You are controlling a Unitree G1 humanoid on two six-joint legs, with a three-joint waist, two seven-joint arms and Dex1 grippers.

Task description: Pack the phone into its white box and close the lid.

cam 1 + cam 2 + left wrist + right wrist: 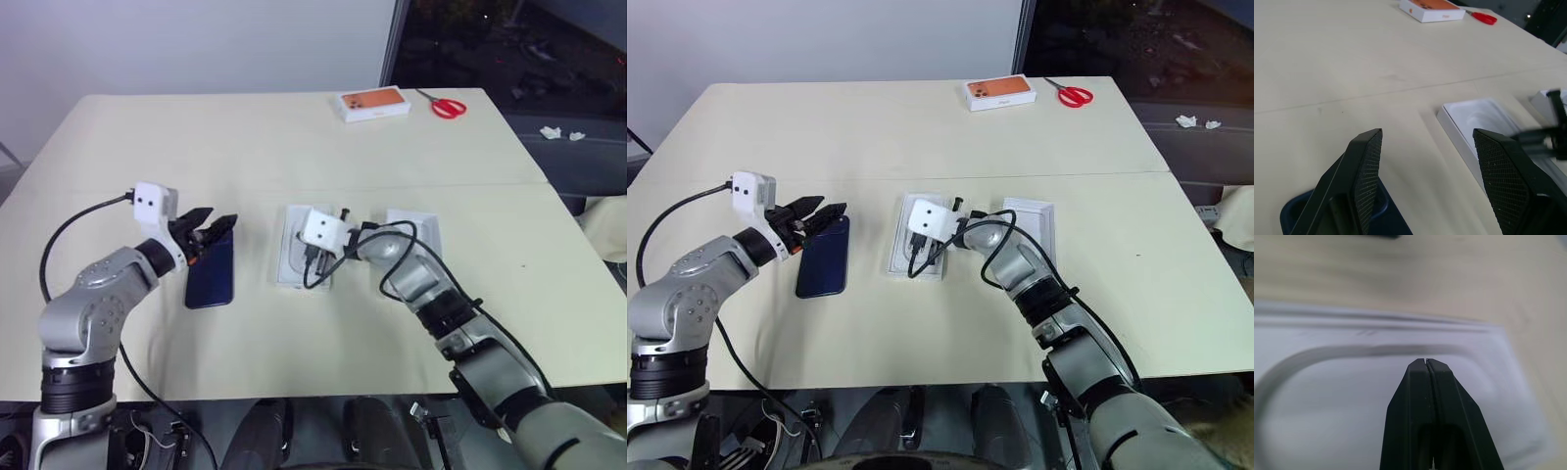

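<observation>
phone point(210, 271): flat on the cream worktop point(294, 147), glossy navy back up, over on the left side, well apart from the white pieces in the middle
left pincer point(214, 224): hovering right above the phone's far end, black fingers point(1367, 171) spread wide, nothing between them
right pincer point(1425, 363): clamped fully shut, holding nothing, tip sitting over the moulded insert
moulded insert point(1352, 396): white, curved oval recess, lying mid-worktop; can't tell if the pincer tip actually touches it
white tray point(1031, 221): just beside the insert on the right, partly covered by the right arm, so can't say whether box or lid
orange-topped box point(373, 103): way off at the far edge, nowhere near the action
red scissors point(447, 106): right next to that orange box, also at the far edge
packing status: phone not in any box yet, just lying loose on the worktop
</observation>
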